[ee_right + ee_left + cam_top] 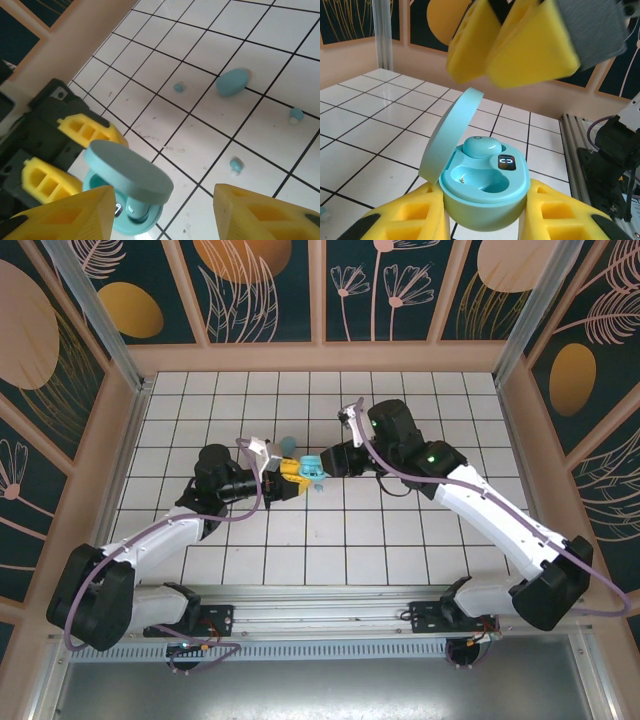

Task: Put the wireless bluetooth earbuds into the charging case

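My left gripper is shut on a light-blue charging case and holds it upright with the lid swung open. One earbud sits in the far slot, and the near slot is empty. A small display glows on the case. My right gripper hovers just above the case, open, with nothing between its yellow fingers. Three loose earbuds lie on the white tiles beyond.
A second light-blue oval case lies closed on the tiles just beyond the two grippers. The wooden wall bounds the tiled floor at the back. The arms' mounting rail runs along the near edge.
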Robot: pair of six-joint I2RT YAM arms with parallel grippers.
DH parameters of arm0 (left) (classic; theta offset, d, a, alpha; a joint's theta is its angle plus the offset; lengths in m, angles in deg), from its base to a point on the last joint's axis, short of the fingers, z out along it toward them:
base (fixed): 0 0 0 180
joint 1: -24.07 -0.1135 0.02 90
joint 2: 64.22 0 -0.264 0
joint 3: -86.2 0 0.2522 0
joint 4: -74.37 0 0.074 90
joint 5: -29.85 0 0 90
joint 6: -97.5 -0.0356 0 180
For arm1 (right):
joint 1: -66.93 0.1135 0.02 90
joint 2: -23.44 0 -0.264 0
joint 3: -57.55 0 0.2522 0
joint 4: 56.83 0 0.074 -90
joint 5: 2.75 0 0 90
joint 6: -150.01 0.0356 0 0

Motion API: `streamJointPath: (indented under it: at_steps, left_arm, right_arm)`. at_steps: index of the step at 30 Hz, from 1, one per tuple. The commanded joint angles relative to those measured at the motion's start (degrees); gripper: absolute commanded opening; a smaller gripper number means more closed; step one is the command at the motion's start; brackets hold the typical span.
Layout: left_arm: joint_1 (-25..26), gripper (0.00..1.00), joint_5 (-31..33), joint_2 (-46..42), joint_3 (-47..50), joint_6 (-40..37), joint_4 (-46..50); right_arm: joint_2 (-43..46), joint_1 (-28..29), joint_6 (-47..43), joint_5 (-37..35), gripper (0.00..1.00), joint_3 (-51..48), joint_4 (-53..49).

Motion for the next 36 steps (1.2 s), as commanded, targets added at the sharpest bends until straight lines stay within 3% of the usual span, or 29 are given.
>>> streamJointPath:
  at_steps: [1,9,14,20,24,30,36]
  left_arm:
    - [-0.48,0.0,-0.15,0.51,-0.01,1.08,-2.82]
    - [-0.85,0.0,0.16,0.3,0.11,1.05,-2.5]
    - [-1.06,0.0,0.53,-0.2,0.26,0.84,-2.28]
    - [-1.0,0.0,0.64,-0.79,0.44,0.6,-1.59]
    - [-1.13,0.0,0.9,-1.69,0.71,0.33,-1.12]
    - [-1.14,0.0,1.45,-3.31,1.16,-0.24,0.32]
    - [-1.12,0.0,1.97,-4.78,1.54,-0.68,1.71]
  right_arm:
    - [3.17,-1.21,-1.15,1.7,0.55,0.88,-2.97]
    - [7.77,-8.38,2.74,0.54,0.55,-2.76,0.87]
    - [4.69,-14.61,8.48,2.44,0.55,-8.44,4.01]
    - [-7.49,-15.76,9.97,12.2,0.46,-11.17,10.84]
    - [-17.79,-15.44,4.21,17.06,0.4,-7.65,11.87]
    - [-32.59,-14.34,-5.0,18.27,0.35,3.27,5.38]
    - [-41.44,-11.62,-11.67,21.01,0.32,8.69,3.01]
